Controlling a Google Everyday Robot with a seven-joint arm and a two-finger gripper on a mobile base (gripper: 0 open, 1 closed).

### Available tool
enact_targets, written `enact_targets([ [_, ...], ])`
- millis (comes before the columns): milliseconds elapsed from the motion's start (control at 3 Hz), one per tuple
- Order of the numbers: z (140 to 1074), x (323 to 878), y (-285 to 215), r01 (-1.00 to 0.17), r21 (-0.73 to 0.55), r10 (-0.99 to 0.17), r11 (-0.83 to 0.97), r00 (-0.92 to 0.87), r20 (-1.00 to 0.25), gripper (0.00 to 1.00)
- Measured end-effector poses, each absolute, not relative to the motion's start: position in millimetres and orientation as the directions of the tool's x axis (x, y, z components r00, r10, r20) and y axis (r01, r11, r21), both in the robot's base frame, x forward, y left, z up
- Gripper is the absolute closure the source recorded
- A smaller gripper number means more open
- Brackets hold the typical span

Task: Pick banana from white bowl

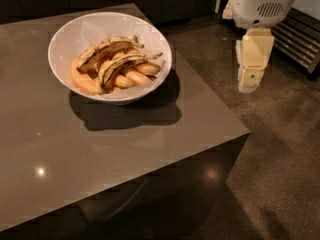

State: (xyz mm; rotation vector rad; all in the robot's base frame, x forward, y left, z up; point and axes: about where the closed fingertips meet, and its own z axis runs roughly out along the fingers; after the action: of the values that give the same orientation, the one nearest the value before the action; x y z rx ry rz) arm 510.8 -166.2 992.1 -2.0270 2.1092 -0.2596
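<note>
No writing, label, brand or number can be read anywhere, neither on the white bowl [75, 34] nor on the table [100, 154]. The gripper [249, 84] hangs beyond the table's right edge, over the floor [280, 149] and well apart from the bowl (its pale casing carries one small dot, a mark rather than a letter or figure).

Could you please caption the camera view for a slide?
Gripper hangs beside the table, right of the white bowl holding the bananas.
</note>
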Motion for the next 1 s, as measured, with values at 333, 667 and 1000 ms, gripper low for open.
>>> enact_targets([
  [333,994.4,517.7,-159.8,-0.956,-0.291,-0.999,0.036,-0.027,-0.037,0.00],
  [667,995.1,530.4,-152.2,-0.950,-0.310,-0.997,0.035,-0.013,-0.073,0.00],
  [1000,992.2,554.4,-137.2,-0.960,-0.280,-0.994,0.029,0.001,-0.106,0.00],
])
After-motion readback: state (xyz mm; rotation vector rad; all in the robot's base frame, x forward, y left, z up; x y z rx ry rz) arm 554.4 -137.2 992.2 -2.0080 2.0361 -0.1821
